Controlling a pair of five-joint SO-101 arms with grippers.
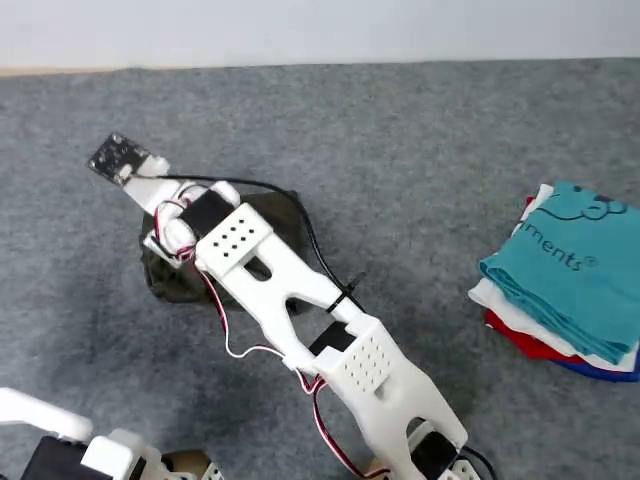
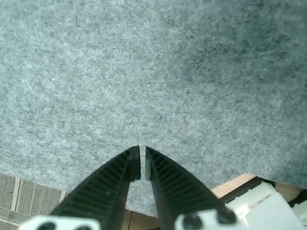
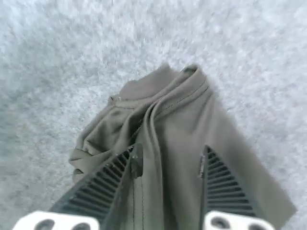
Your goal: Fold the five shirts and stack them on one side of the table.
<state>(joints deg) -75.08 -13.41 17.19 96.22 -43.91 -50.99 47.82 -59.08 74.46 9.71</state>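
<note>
Grey-covered desk [image 1: 420, 150] and what lies around it.
The desk is covered all over by grey felt [image 2: 144, 72], and a pale wall [image 1: 300, 30] is seen along its far side. In the left wrist view a strip of bare wood [image 2: 237, 184] is shown at the felt's border, with a pale ribbed surface [image 2: 21, 199], possibly flooring, beyond it.

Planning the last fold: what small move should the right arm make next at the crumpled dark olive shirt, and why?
Probably lower the right gripper slightly and close on the dark olive shirt: its jaws stand open astride a raised fold, and the shirt lies bunched, far from the stack of folded shirts.
</note>
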